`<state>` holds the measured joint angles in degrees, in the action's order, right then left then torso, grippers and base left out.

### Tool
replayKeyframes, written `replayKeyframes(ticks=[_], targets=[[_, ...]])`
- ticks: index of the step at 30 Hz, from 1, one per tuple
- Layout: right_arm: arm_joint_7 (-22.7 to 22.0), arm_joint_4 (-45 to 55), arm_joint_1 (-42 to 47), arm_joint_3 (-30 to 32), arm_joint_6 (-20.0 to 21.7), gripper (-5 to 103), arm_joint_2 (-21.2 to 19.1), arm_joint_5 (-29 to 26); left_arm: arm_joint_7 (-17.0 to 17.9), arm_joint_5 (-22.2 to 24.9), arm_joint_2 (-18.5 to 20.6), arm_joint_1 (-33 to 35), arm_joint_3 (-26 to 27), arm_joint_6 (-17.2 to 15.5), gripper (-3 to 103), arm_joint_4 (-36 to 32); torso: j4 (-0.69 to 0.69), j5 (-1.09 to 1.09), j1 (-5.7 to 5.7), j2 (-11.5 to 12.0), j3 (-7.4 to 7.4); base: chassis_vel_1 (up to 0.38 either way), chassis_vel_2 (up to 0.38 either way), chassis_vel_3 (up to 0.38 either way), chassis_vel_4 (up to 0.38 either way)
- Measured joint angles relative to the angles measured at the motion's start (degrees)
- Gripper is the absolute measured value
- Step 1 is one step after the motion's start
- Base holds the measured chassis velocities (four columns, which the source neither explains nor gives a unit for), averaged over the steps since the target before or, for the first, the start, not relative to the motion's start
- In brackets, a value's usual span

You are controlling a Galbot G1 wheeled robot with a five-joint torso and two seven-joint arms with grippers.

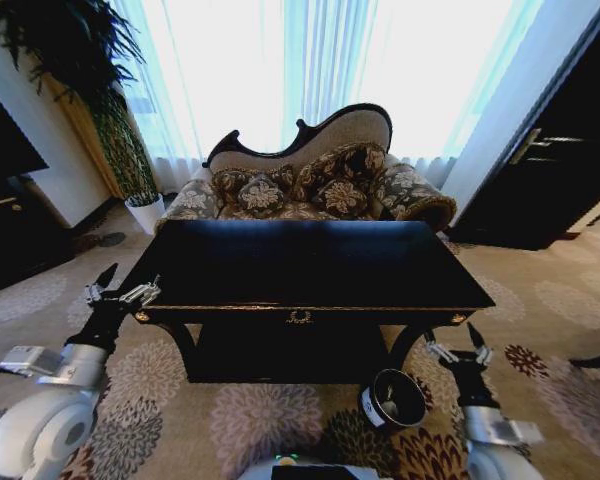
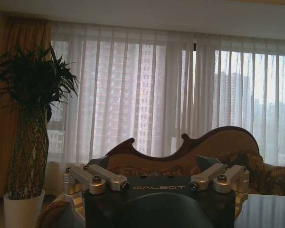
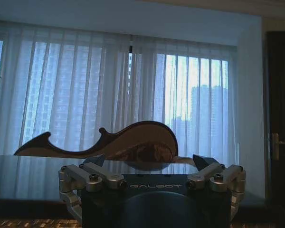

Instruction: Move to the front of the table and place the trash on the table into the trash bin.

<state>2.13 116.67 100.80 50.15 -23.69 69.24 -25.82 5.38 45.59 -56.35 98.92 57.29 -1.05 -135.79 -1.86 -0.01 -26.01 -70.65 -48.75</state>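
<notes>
I'm parked at surface [image 1: 310, 262] front edge. Left gripper [image 1: 123, 290] off front-left corner, fingers wide, empty. Right gripper [image 1: 458, 350] below front-right corner, fingers wide, empty. Bin [image 1: 392, 400] on floor beside it, within reach. Can't see trash on top.

The table [image 1: 310, 262] hides the sofa's [image 1: 310, 180] lower front and most of its own far legs. The trash bin's [image 1: 392, 400] contents are too small to tell. Both robot arms are cut off at the near edge.
</notes>
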Motion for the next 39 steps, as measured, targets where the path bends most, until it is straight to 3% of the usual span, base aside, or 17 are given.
replayKeyframes(ticks=[12, 21, 39], targets=[[-2.8, 2.5, -4.0, -1.6, 5.8, 100, -6.7, 1.6, 0.0, 0.0, 0.0, 0.0, 0.0, 0.0, 100, 0.0, 0.01, 0.0, 0.0, 0.0, 0.0, 0.0, 0.0, 0.0, 0.0], [-3.1, 5.1, -3.9, -0.8, 9.4, 100, -10.4, -2.9, 0.0, 0.0, 0.0, 0.0, 0.0, 0.0, 100, 0.0, 0.0, 0.0, 0.0, 0.0, 0.0, 0.0, 0.0, 0.0, 0.0], [-4.1, 8.2, -3.6, 1.7, 12.5, 100, -12.2, -5.3, 0.0, 0.0, 0.0, 0.0, 0.0, 0.0, 100, 0.0, 0.0, 0.0, 0.0, 0.0, 0.0, 0.0, 0.0, 0.0, 0.0]])
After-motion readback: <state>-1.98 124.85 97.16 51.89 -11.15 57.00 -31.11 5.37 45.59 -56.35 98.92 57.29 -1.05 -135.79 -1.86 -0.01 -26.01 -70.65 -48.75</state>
